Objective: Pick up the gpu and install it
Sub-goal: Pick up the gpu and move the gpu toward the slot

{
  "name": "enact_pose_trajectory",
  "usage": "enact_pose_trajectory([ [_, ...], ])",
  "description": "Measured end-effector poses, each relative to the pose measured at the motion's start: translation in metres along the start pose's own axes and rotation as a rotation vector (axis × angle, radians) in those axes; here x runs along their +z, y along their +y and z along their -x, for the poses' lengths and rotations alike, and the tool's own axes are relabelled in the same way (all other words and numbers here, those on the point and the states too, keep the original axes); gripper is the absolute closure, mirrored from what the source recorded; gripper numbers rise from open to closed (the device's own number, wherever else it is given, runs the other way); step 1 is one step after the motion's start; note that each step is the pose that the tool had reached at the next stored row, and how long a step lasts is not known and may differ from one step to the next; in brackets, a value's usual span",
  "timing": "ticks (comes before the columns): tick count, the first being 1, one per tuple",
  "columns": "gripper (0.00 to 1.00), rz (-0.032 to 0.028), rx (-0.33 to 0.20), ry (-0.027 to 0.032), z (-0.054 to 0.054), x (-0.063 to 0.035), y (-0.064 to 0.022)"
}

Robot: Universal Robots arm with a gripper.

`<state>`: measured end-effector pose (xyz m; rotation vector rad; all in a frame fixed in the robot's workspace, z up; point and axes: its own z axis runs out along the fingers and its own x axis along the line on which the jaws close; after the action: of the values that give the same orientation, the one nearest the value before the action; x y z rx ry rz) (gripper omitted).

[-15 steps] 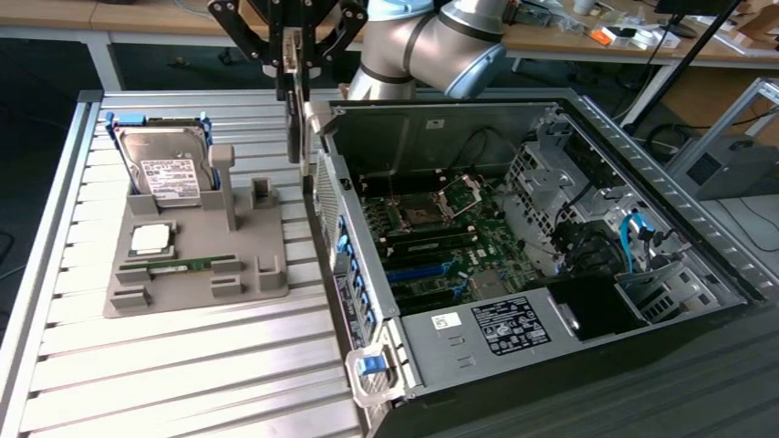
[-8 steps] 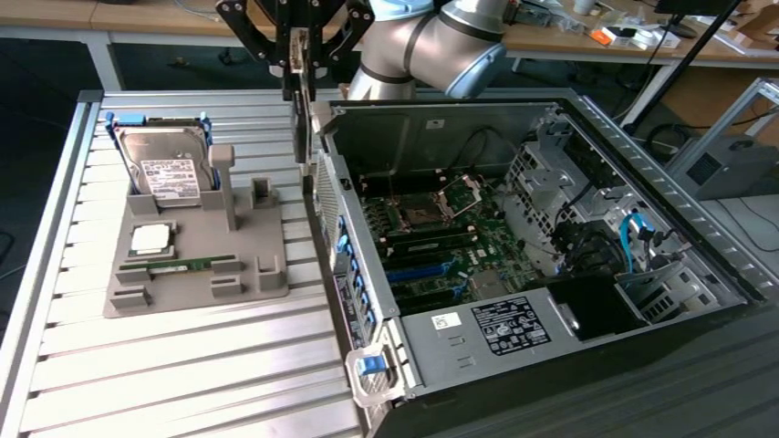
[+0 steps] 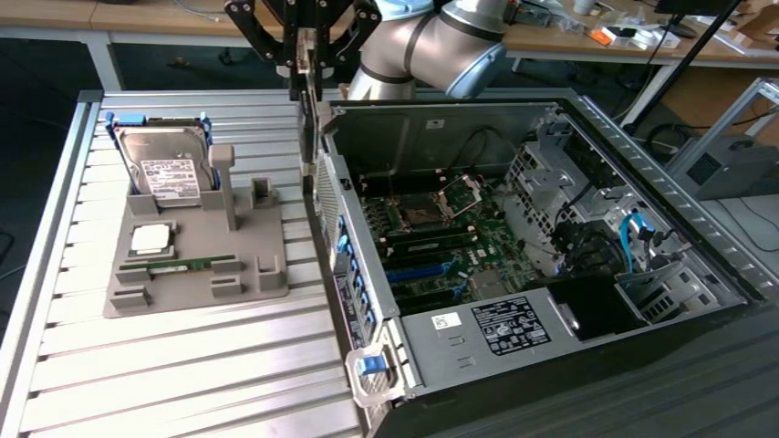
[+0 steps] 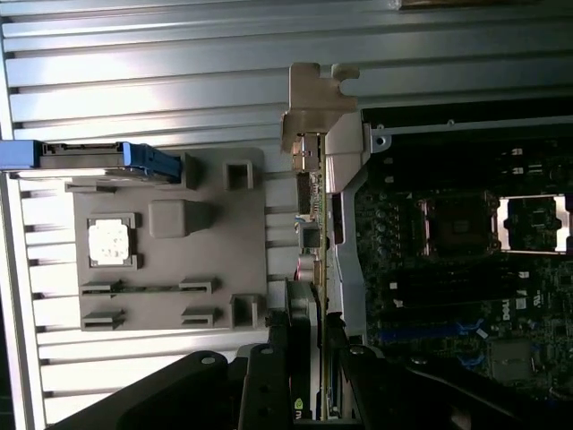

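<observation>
The pincer [image 3: 305, 57] grips the gpu [image 3: 298, 84], which hangs upright beneath it, just above the open computer case [image 3: 426, 128]. Below the pincer, toward the exterior view's left, a grey holder [image 3: 195, 274] sits on the counter [image 3: 182, 365].

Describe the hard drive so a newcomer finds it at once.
Beside the open computer case, toward the exterior view's left, lies a grey tray. At its far end the hard drive stands propped between blue rails. Unlike the small square processor and thin RAM stick nearby, it is large, silver, white-labelled.
</observation>
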<state>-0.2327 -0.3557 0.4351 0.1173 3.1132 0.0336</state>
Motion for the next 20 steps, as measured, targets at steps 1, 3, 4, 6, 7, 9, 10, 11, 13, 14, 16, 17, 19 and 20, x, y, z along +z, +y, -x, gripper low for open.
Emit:
enact_pose_trajectory([
  [1, 0.73, -0.0002, 0.000, -0.0001, 0.001, 0.0001, 0.0001],
  [3, 0.73, -0.0006, 0.000, -0.0001, 0.003, 0.0001, 0.0002],
  [4, 0.73, -0.0009, 0.000, 0.0000, 0.003, 0.0001, 0.0002],
  [6, 0.73, -0.0014, 0.000, -0.0001, 0.005, 0.0001, 0.0004],
  [7, 0.73, -0.0017, 0.000, -0.0002, 0.006, 0.0002, 0.0005],
  [9, 0.73, -0.0027, 0.000, -0.0002, 0.009, 0.0002, 0.0007],
  [10, 0.73, -0.0030, 0.000, -0.0002, 0.010, 0.0003, 0.0008],
  [11, 0.73, -0.0033, 0.000, -0.0002, 0.011, 0.0003, 0.0008],
  [13, 0.73, -0.0039, 0.000, -0.0003, 0.013, 0.0004, 0.0010],
  [14, 0.73, -0.0041, 0.000, -0.0003, 0.014, 0.0004, 0.0011],
  [16, 0.73, -0.0045, 0.000, -0.0003, 0.016, 0.0004, 0.0012],
  [17, 0.73, -0.0049, 0.000, -0.0003, 0.017, 0.0005, 0.0013],
  [19, 0.73, -0.0053, 0.000, -0.0004, 0.019, 0.0005, 0.0014],
  [20, 0.73, -0.0055, 0.000, -0.0004, 0.020, 0.0005, 0.0015],
])
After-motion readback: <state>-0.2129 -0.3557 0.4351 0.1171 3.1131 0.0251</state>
